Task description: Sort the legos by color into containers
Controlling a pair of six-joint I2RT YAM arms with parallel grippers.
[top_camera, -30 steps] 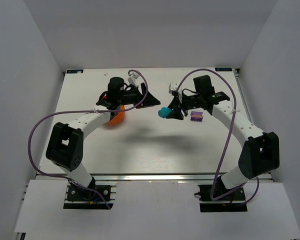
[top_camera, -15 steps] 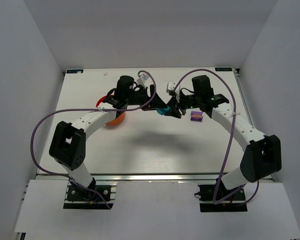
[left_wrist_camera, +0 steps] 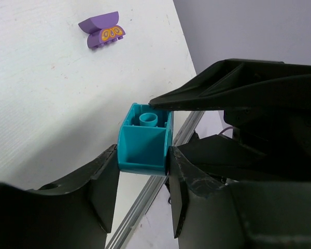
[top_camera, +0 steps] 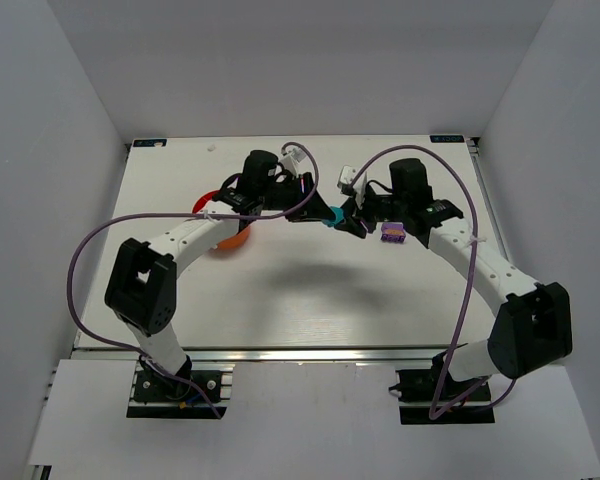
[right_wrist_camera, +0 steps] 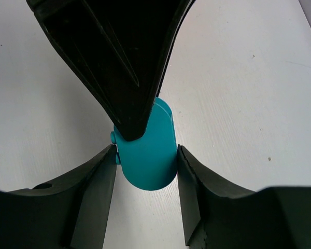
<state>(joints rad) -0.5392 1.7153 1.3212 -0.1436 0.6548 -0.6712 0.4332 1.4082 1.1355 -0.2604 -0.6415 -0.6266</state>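
A cyan lego (top_camera: 333, 216) hangs above the table's middle, held between the two arms. In the left wrist view the hollow underside of the cyan lego (left_wrist_camera: 144, 140) faces me, and my left gripper (left_wrist_camera: 143, 157) is shut on its two sides. In the right wrist view my right gripper (right_wrist_camera: 146, 155) is shut on the rounded cyan lego (right_wrist_camera: 147, 153), with a left finger (right_wrist_camera: 119, 62) pressing on it from above. From above, the left gripper (top_camera: 318, 212) and right gripper (top_camera: 346, 220) meet tip to tip. The orange bowl (top_camera: 232, 238) lies partly under the left arm.
A purple lego (top_camera: 393, 233) with a yellow pattern lies on the table under the right arm; it is the purple lego (left_wrist_camera: 102, 30) in the left wrist view. A red curved rim (top_camera: 206, 200) shows behind the left arm. The table's metal edge (left_wrist_camera: 160, 187) runs below the brick.
The left arm has moved a little further right to the cyan lego, and its jaws have closed onto it. The right gripper kept its grip and shifted slightly.
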